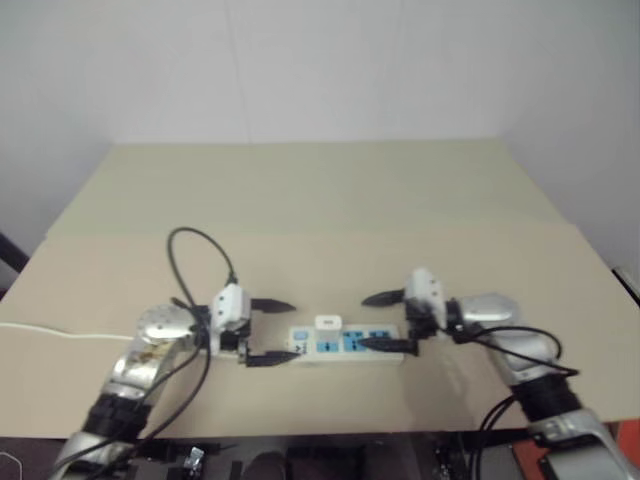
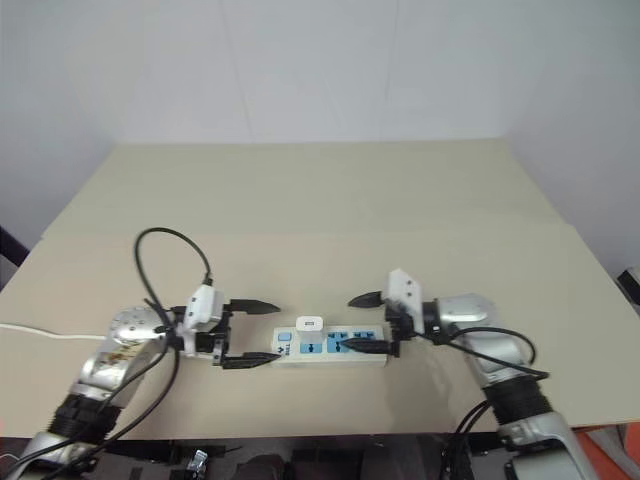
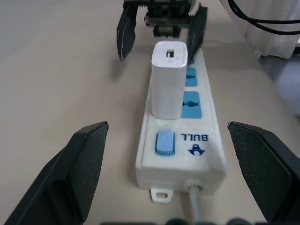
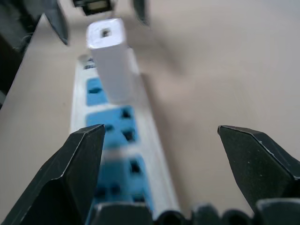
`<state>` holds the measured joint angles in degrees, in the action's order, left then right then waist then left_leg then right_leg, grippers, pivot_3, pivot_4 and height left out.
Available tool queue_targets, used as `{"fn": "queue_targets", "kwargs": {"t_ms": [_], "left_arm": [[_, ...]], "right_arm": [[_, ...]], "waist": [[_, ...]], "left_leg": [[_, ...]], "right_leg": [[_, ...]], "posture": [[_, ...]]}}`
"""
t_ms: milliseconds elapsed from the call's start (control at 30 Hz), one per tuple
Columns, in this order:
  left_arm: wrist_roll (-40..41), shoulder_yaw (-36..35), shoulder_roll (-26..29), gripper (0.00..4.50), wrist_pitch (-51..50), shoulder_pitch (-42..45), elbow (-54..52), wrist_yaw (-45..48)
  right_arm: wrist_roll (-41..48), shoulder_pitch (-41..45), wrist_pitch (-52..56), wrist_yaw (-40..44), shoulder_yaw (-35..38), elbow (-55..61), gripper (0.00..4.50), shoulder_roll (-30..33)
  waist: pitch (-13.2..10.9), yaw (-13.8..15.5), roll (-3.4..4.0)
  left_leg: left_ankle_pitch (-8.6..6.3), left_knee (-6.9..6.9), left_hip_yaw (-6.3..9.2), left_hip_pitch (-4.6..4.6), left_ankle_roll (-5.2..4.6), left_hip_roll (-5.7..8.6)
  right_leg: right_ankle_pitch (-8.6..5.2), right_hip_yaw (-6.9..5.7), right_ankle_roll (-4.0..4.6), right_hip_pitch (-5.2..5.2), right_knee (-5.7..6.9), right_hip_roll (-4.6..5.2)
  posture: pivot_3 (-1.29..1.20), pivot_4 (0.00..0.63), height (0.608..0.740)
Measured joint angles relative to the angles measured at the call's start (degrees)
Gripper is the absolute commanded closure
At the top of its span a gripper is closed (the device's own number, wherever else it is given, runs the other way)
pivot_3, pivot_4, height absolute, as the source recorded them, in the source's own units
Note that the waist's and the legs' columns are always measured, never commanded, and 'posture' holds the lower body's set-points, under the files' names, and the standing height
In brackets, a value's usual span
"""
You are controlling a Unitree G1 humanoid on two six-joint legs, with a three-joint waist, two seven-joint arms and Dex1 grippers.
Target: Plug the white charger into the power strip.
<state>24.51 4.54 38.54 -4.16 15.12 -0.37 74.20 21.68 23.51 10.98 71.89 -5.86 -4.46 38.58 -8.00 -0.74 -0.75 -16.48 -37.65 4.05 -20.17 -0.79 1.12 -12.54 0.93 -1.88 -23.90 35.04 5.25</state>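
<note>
On one power strip [image 1: 345,343] (three sockets) stands one white charger [image 1: 328,323]

We see soft, even light; faint shadows on the counter [image 1: 320,200]. Head views slightly hazy. Right wrist view blurred, the power strip [image 4: 117,154] smeared nearby.

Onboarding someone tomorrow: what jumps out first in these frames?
The white charger stands upright in the power strip, in the socket next to the blue switch, near the front of the tan table. The left gripper and right gripper flank the strip's two ends, both open and holding nothing.
</note>
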Motion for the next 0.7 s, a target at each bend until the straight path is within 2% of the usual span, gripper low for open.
{"fn": "queue_targets", "kwargs": {"t_ms": [233,500,700], "left_arm": [[5.15,-10.69,8.24,0.03,-3.72,-2.57,-3.57,1.18],[5.5,-15.44,11.44,0.03,-5.75,-6.92,-3.66,1.75],[5.93,-15.67,11.43,0.03,-6.44,-6.91,-4.4,1.63]], "right_arm": [[6.35,-3.85,5.34,1.75,12.33,7.32,0.0,11.65],[6.73,-10.57,6.39,1.62,18.03,8.77,0.0,15.78],[6.74,-12.22,6.93,1.06,18.17,10.63,0.0,15.78]], "waist": [[-0.08,0.03,0.0],[-0.2,0.02,-0.01],[-0.2,-0.02,-0.02]], "left_leg": [[-0.02,0.04,-0.1,-0.09,-0.03,0.0],[-0.02,0.0,-0.71,-0.04,-0.03,-0.07],[-0.02,-0.05,-0.74,-0.03,-0.03,-0.09]], "right_leg": [[-0.01,0.0,-0.01,-0.03,-0.16,0.02],[0.01,0.01,0.01,-0.01,-0.05,0.0],[0.04,0.02,0.02,0.01,-0.04,-0.02]], "posture": [[0.0,0.15,0.74],[0.0,0.15,0.74],[0.0,0.15,0.74]]}}
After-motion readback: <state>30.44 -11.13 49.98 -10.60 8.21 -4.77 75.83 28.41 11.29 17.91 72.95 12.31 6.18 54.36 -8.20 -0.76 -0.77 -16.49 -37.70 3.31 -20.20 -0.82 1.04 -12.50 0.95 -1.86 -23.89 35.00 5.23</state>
